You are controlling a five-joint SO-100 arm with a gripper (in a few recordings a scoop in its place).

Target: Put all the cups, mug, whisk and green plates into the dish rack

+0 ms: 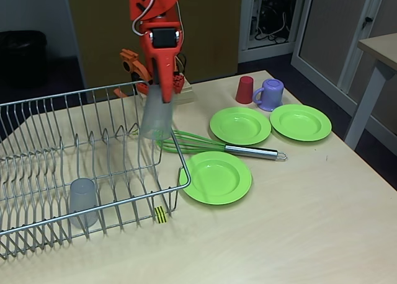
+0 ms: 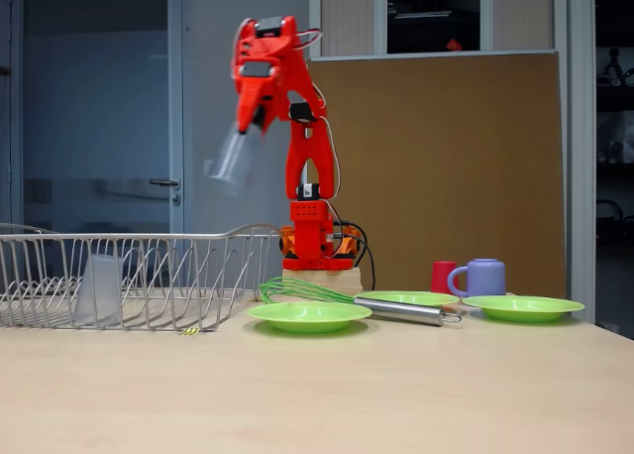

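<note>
The gripper (image 2: 250,129) is clamped on a grey tumbler (image 2: 229,161), held high and tilted, mouth down and leftward (blurred in the lower view). It hangs above the far-right corner of the rack (image 1: 37,172), while another tumbler (image 1: 83,202) stands nearer and to the left; the drop lies down and left.

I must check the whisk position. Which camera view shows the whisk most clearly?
The fixed view from above: the whisk lies full length among the three green plates. The low fixed view shows it foreshortened, partly behind a plate.
</note>
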